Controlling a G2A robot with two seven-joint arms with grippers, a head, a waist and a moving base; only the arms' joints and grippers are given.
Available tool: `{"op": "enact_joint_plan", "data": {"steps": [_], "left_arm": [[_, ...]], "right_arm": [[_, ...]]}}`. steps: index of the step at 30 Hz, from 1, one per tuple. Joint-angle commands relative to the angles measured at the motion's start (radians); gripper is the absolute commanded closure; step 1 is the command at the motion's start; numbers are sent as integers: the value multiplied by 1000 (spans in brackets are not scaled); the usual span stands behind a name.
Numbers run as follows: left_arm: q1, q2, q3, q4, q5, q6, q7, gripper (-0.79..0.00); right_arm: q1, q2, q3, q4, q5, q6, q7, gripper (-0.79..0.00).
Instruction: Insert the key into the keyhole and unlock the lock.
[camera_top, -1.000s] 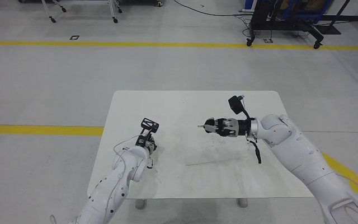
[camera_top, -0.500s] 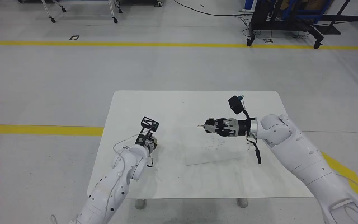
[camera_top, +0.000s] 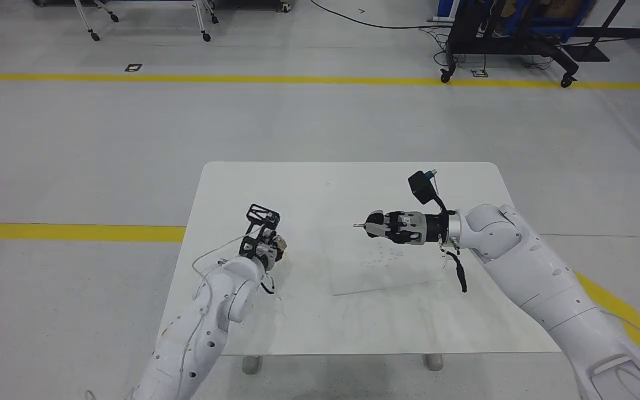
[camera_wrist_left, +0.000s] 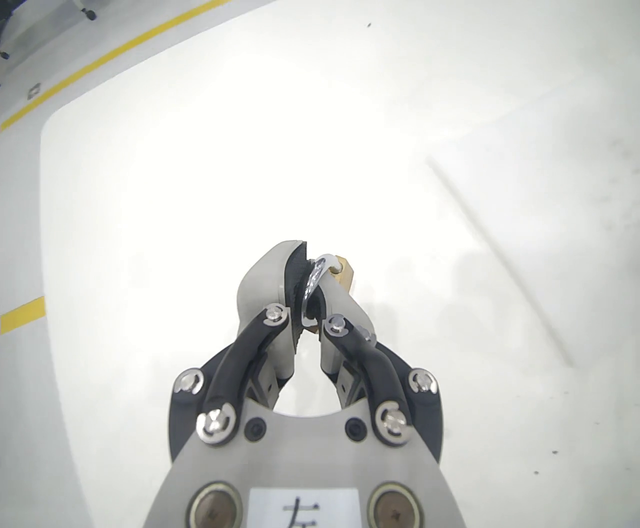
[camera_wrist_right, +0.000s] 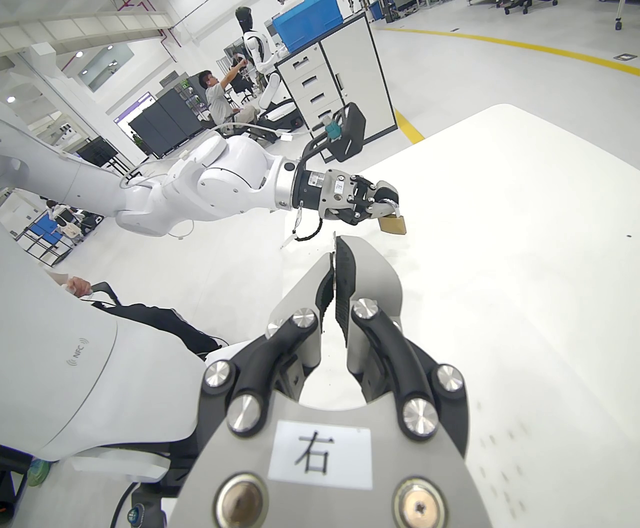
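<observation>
A brass padlock with a silver shackle hangs from my left gripper, which is shut on the shackle. In the top view that gripper is over the table's left part, with the padlock at its tip. The right wrist view sees the padlock dangling below the left gripper, a little above the tabletop. My right gripper is near the table's middle, pointing at the left one, shut on a key whose thin metal tip sticks out. In the right wrist view its pads are pressed together.
The white table carries a faint outline of a flat clear sheet in front of the right gripper. A gap of bare tabletop separates the two grippers. The table's left edge lies close to the left arm.
The left gripper has risen and shifted slightly away from the table's front edge, carrying the padlock. The right arm has stayed put.
</observation>
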Motion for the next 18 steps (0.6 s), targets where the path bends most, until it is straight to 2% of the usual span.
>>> {"op": "enact_joint_plan", "data": {"steps": [1, 2, 5, 10, 11, 18], "left_arm": [[-48, 0, -43, 70, -237, -151, -104, 0], [-86, 0, -70, 116, -347, -204, -144, 0], [-175, -2, -114, 268, -595, -286, -240, 0], [-297, -8, -118, 473, -824, -366, -372, 0], [-310, -9, -117, 496, -857, -387, -392, 0], [-307, -9, -115, 495, -861, -385, -391, 0]], "right_arm": [[0, 0, 0, 0, 0, 0, 0, 0], [0, 0, 0, 0, 0, 0, 0, 0], [0, 0, 0, 0, 0, 0, 0, 0], [0, 0, 0, 0, 0, 0, 0, 0], [0, 0, 0, 0, 0, 0, 0, 0], [0, 0, 0, 0, 0, 0, 0, 0]]}}
